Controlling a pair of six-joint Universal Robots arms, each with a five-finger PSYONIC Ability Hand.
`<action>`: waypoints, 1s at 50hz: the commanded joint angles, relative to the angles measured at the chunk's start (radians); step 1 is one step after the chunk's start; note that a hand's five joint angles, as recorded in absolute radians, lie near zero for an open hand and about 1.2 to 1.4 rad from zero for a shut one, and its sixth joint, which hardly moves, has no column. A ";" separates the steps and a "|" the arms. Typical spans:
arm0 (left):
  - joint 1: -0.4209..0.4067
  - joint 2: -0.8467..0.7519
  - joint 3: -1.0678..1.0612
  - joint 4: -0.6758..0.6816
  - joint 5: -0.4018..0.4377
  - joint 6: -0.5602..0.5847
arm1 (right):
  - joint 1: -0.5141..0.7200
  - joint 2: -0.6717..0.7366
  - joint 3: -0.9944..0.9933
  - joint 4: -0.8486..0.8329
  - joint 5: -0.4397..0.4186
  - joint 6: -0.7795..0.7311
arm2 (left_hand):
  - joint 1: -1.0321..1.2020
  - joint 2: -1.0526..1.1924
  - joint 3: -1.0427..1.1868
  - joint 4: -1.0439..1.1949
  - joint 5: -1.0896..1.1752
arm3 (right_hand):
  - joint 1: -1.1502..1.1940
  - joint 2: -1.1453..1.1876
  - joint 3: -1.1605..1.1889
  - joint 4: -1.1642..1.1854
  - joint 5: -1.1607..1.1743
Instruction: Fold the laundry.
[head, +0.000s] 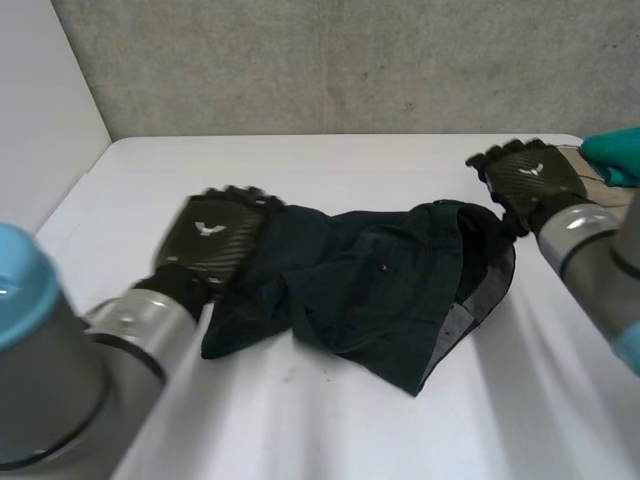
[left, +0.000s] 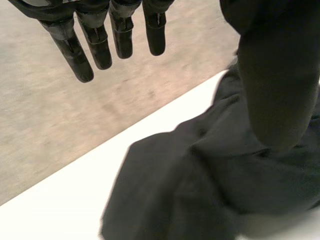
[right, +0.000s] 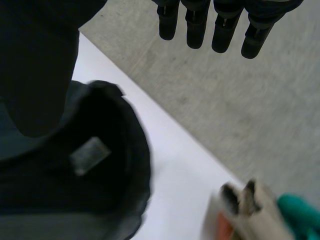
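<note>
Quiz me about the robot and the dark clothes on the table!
1. True or false: the dark navy garment lies neatly folded on the white table.
2. The left hand is at one end of the garment. What lies beside the right hand? A) a teal item B) a red cup C) a book
3. Fill in: both hands' fingers are ____, not curled.
Key: 1 false, it is crumpled; 2 A; 3 straight.
</note>
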 joint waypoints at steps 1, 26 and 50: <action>0.163 0.067 -0.114 -0.002 0.042 0.000 | 0.001 -0.097 0.056 0.266 -0.017 0.206 | -0.014 -0.015 -0.016 -0.007 -0.003 | -0.056 -0.038 -0.036 -0.037 -0.043; 0.188 -0.319 -0.034 0.050 0.074 0.001 | 0.318 0.095 0.209 -0.014 0.189 0.459 | 0.499 0.498 0.496 0.505 0.509 | 0.378 0.396 0.399 0.398 0.392; 0.157 0.303 0.202 0.116 -0.050 0.115 | 0.309 -0.324 -0.159 0.017 0.213 -0.073 | 1.136 1.135 1.134 1.143 1.147 | 1.165 1.183 1.186 1.185 1.179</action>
